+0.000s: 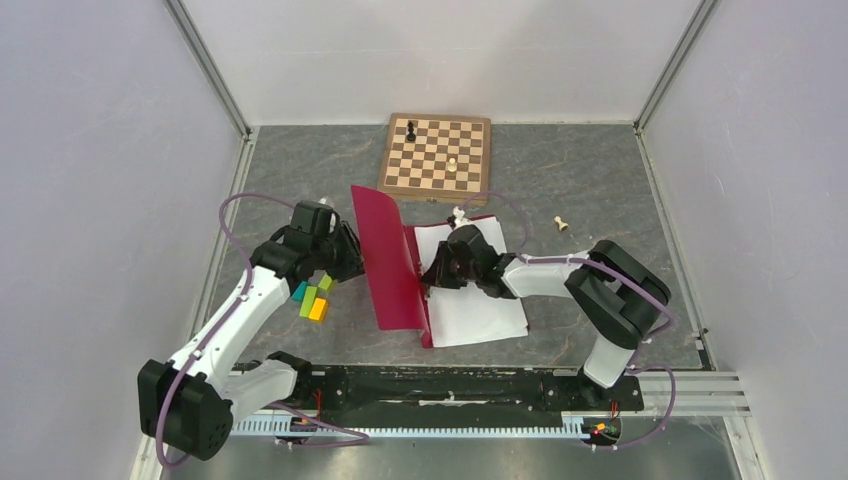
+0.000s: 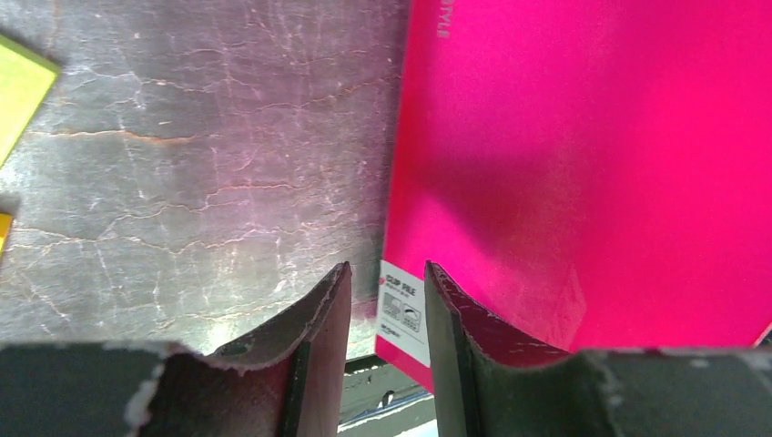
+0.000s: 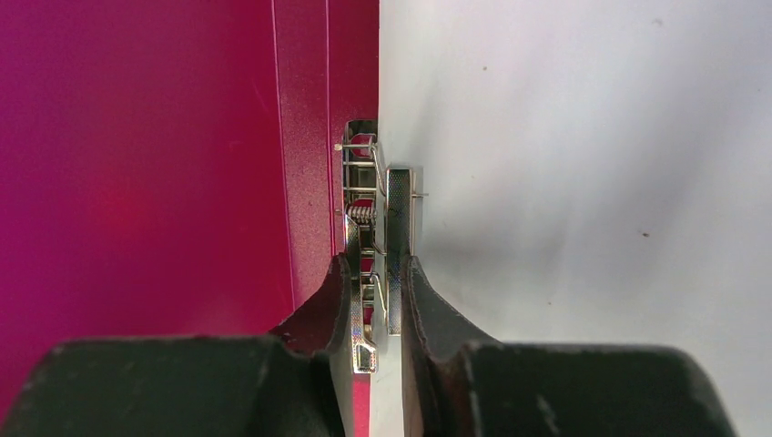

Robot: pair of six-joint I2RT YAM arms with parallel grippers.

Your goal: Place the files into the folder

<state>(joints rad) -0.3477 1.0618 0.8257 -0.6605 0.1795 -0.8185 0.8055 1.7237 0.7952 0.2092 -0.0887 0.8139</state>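
Observation:
The crimson folder (image 1: pixel 385 262) lies open in the middle of the table, its cover raised steeply. The white files (image 1: pixel 478 292) lie on its inner right side. My left gripper (image 1: pixel 345 255) is just left of the raised cover. In the left wrist view its jaws (image 2: pixel 387 278) stand apart astride the cover's edge (image 2: pixel 592 164), with the white label (image 2: pixel 402 309) showing between them. My right gripper (image 1: pixel 440 270) sits at the spine. In the right wrist view it (image 3: pixel 375 269) is shut on the metal clip (image 3: pixel 373 200), between the red cover (image 3: pixel 137 182) and the white sheet (image 3: pixel 583 182).
A wooden chessboard (image 1: pixel 437 155) with a black piece (image 1: pixel 410 130) and a white piece (image 1: pixel 452 163) lies at the back. A loose white piece lies to the right of it. Coloured blocks (image 1: pixel 314 298) lie under my left arm; a yellow one (image 2: pixel 18 91) shows in the left wrist view.

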